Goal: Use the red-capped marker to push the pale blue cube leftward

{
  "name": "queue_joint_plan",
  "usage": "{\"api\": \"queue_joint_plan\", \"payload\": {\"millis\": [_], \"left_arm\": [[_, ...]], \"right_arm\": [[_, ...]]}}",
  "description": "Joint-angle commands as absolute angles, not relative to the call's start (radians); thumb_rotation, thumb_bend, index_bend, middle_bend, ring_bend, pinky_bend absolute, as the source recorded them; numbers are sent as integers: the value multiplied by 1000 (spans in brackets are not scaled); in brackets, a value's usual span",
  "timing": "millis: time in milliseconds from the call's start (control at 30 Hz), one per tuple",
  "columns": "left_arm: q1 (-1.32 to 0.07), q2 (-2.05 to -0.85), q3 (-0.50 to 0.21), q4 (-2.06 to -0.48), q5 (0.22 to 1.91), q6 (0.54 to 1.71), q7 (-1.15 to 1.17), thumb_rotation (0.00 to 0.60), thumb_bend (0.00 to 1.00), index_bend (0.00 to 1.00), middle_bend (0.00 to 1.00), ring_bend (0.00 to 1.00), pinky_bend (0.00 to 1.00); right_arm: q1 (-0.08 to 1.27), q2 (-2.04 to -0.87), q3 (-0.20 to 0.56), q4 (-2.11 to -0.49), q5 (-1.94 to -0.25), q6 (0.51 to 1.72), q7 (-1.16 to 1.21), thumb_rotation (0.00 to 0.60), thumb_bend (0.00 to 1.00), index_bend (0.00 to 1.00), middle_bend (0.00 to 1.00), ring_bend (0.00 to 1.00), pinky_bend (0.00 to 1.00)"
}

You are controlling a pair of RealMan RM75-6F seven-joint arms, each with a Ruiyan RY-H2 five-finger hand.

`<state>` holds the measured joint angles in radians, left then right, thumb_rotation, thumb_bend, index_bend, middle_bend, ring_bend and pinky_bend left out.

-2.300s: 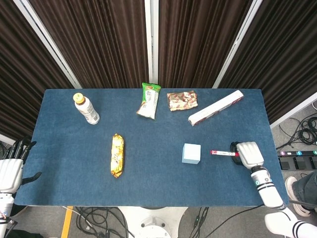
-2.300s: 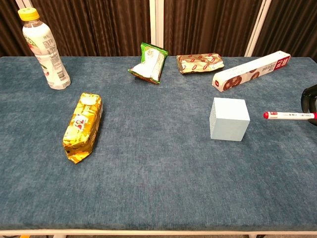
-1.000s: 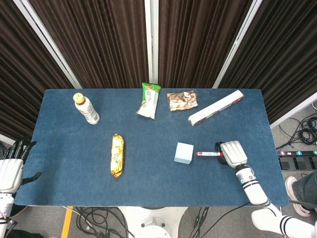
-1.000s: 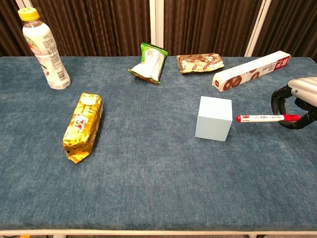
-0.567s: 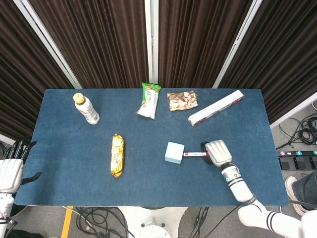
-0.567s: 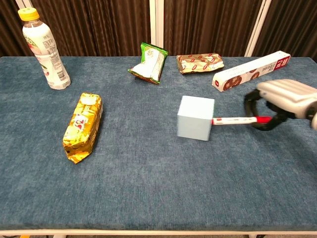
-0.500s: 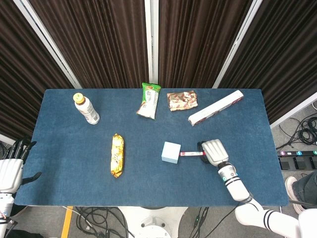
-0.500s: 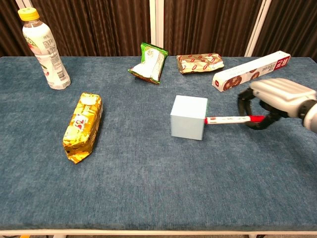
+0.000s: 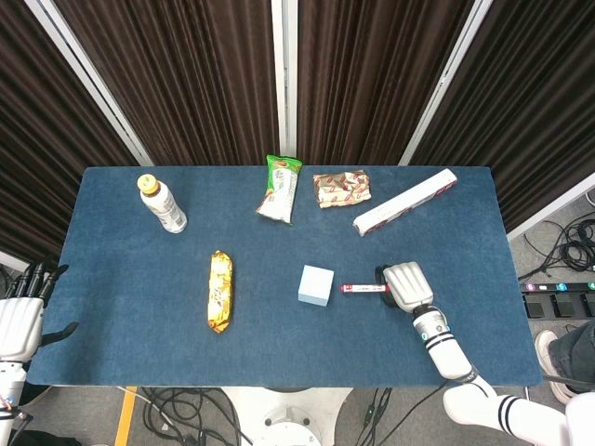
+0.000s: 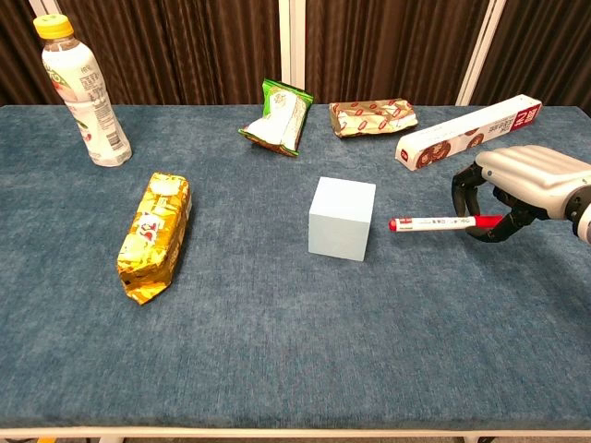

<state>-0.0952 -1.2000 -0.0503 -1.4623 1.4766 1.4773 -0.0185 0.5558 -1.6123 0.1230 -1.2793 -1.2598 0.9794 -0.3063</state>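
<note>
The pale blue cube [image 9: 316, 285] [image 10: 342, 219] sits near the middle of the blue table [image 9: 121, 344], slightly right of centre in the head view. To its right, the right hand [image 9: 403, 286] [image 10: 517, 189] grasps the red-capped marker [image 9: 363, 289] [image 10: 441, 222], which lies level and points left toward the cube. The marker's red tip stands just beside the cube's right face with a small gap showing in both views, so the two are apart.

The left hand [image 9: 20, 316] hangs off the lower left edge of the table in the head view, fingers spread and holding nothing.

Left of the cube, well apart, lies a golden snack pack [image 9: 218, 291] [image 10: 154, 236]. Along the upper part of the table sit a yellow-capped bottle [image 9: 162, 204] [image 10: 82, 92], upright at upper left, a green packet [image 9: 280, 189] [image 10: 275, 117], a brown wrapper [image 9: 341, 189] [image 10: 373, 117], and a long white box [image 9: 404, 202] [image 10: 469, 132] lying diagonally at upper right. None of these lies between the marker and the cube.
</note>
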Motion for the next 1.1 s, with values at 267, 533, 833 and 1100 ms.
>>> {"api": "queue_joint_plan", "payload": {"millis": [267,533,833,1100], "left_arm": [[-95,-1200,-50,-1462,1477,1477,-18,600,94,182,99,14,174],[-95,-1200,-50,-1462,1477,1477,-18,600,94,182,100,14,174],[-95,-1200,-50,-1462,1477,1477,-18,600,94,182,99,14,174],[-95,-1200,-50,-1462,1477,1477,-18,600,94,182,99,14,174]], "right_arm": [[632,-1704,158,-1271,-1236,931,-362,600,345,656,616,926,984],[684,-1766,190,-1262,-1193,914,-417,600,346,656,617,926,984],[645,-1692,162,-1309,-1192,962,-420,600,345,656,617,926,984],[566,-1574,103,-1350,-1234,1031,-367,600,344,655,617,926,984]]}}
